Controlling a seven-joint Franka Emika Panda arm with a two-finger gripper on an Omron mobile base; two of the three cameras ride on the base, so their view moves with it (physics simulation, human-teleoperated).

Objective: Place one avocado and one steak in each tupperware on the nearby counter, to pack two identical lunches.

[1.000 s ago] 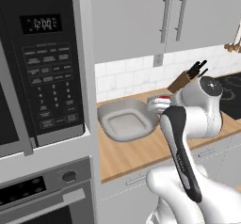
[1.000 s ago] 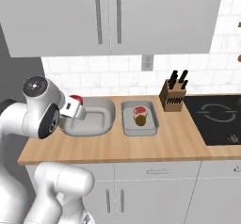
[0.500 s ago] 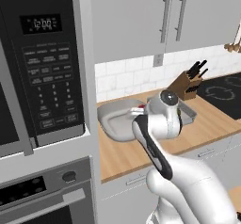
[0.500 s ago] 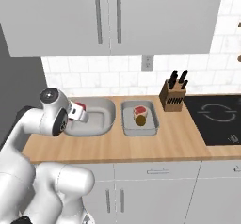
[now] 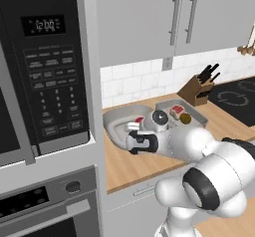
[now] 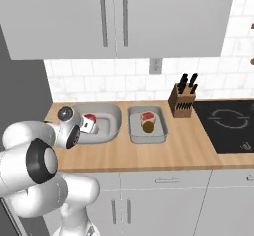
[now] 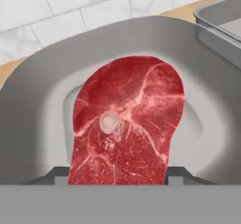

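My gripper (image 6: 92, 126) is shut on a flat red marbled steak (image 7: 127, 124), which hangs just over the hollow of the left grey tupperware (image 6: 110, 129). In the hand view the steak hides most of the tupperware (image 7: 37, 124) floor, and the dark fingertips (image 7: 56, 173) flank its lower end. The left base view shows the gripper (image 5: 135, 131) at this tupperware (image 5: 115, 123). The right tupperware (image 6: 147, 139) holds a second steak (image 6: 147, 117) and a dark-brown avocado (image 6: 148, 127). Both stand on the wooden counter (image 6: 149, 155).
A knife block (image 6: 181, 103) stands right of the tupperwares, then a black cooktop (image 6: 225, 126). A tall microwave and oven column (image 5: 45, 81) borders the counter's left end. Wall cabinets (image 6: 114, 17) hang above, against a tiled backsplash.
The arm has folded down and swung towards the left tupperware. The hand, still gripping the steak, now hangs lower over that tupperware's hollow.
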